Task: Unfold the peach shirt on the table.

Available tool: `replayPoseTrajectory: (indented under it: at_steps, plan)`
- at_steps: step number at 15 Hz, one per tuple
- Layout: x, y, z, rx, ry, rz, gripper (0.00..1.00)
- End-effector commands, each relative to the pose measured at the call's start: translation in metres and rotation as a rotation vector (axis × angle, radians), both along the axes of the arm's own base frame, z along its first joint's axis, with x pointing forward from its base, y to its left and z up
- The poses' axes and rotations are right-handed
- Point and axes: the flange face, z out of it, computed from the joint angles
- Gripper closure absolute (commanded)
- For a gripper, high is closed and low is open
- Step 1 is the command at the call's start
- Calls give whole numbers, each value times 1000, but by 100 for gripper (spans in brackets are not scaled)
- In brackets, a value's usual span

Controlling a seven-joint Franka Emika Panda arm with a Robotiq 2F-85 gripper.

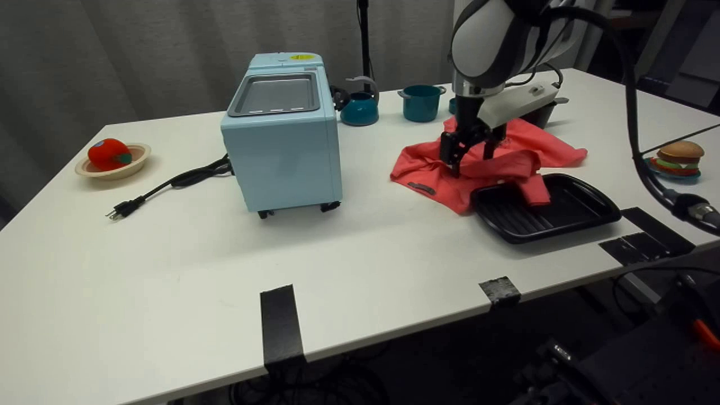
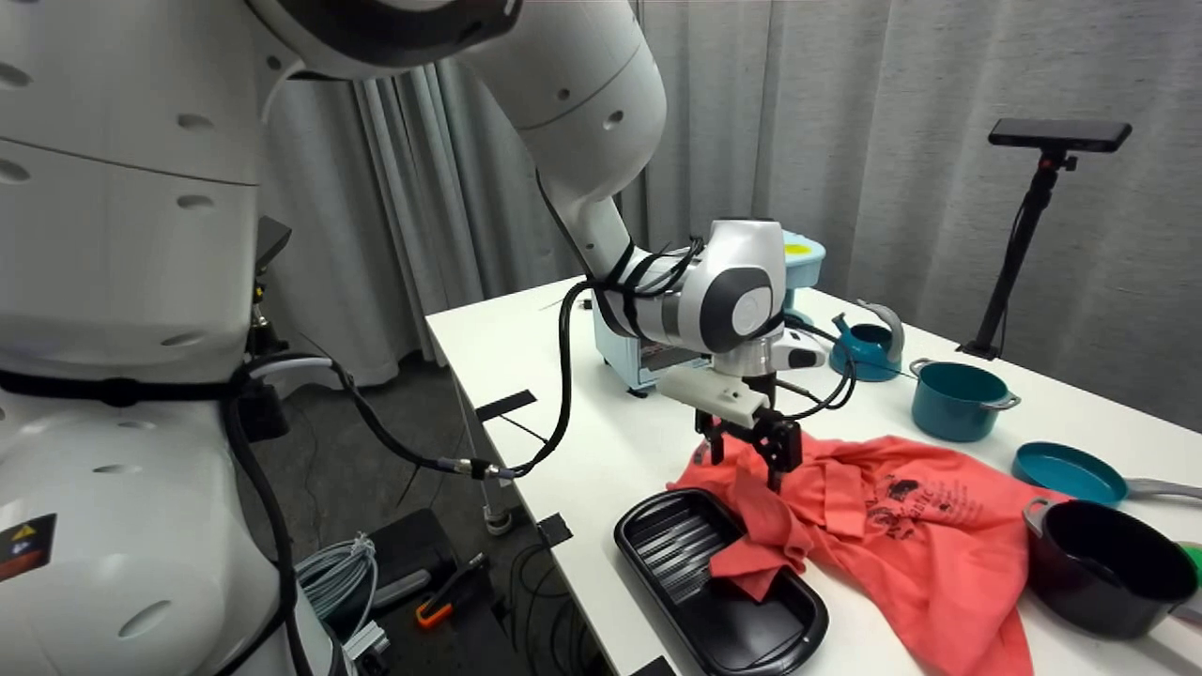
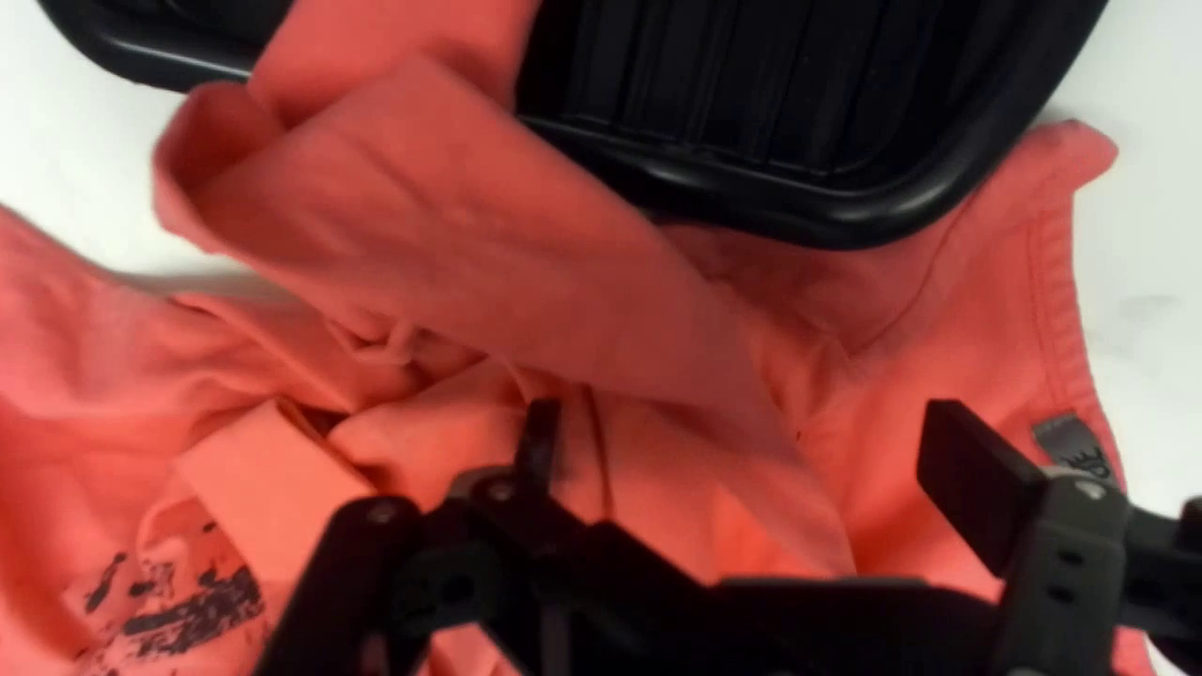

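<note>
White table (image 1: pixel 382 264): 1 | peach shirt (image 2: pixel 897 516): 1, partly in black tray (image 1: pixel 579 198): 1 | gripper (image 3: pixel 740 439): 1, spread wide

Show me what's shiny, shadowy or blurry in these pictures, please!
In the wrist view, glare streaks the black tray's rim, and the dark fingers look slightly soft; in an exterior view, a faint shadow spreads on the white table before the blue machine; in an exterior view, small lettering on the peach shirt is too fuzzy to read.
</note>
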Motion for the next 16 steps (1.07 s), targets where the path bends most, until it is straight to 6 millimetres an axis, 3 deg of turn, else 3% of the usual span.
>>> replayPoseTrajectory:
  at_steps: [1,3,11,16]
  plan:
    - [8,12,-15,11,48,19,30]
    - [10,19,-16,5,49,33,38]
    - [22,27,6,-4,8,53,99]
    - [35,26,19,-13,-47,40,100]
